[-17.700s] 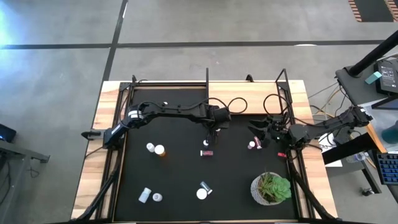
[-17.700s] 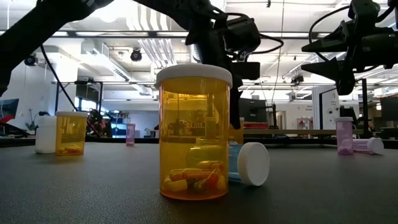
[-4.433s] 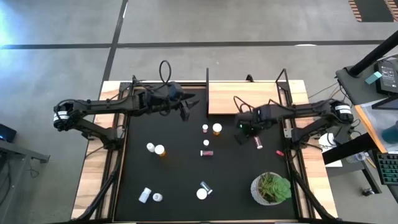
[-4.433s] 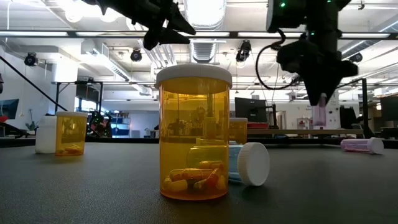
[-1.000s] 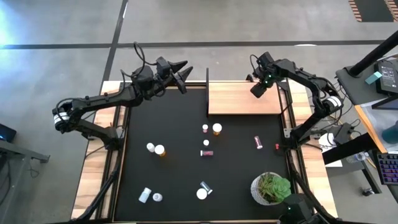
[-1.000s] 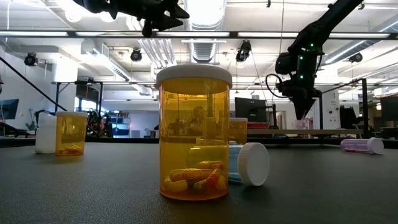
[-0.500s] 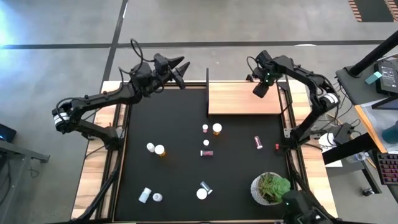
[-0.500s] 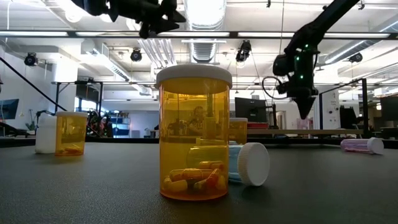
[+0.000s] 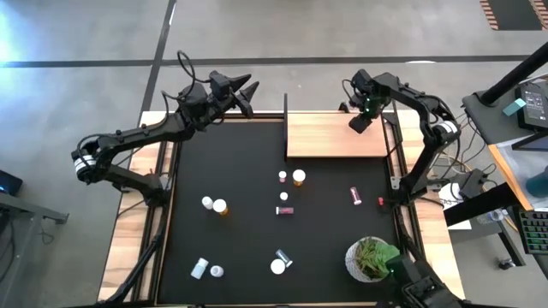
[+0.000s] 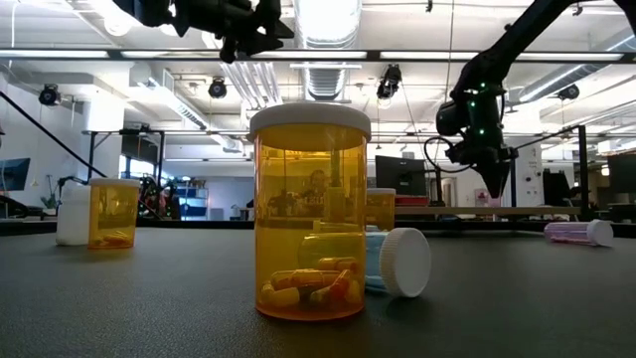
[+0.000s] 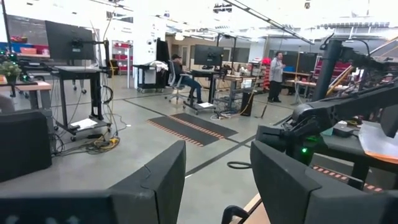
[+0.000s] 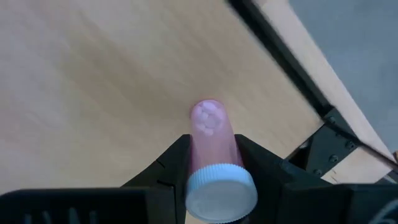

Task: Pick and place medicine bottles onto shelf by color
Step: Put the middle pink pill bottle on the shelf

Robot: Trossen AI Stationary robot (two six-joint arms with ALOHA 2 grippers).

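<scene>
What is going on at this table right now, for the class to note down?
A two-armed robot is sorting medicine bottles onto a wooden shelf. The right pincer is shut on a pink bottle with a white cap, held just above the shelf's far right corner. The left pincer hangs open and empty over the table's far edge. Other bottles are on the black mat, among them an orange bottle standing upright close to the low camera, and a potted plant sits near the front right.
</scene>
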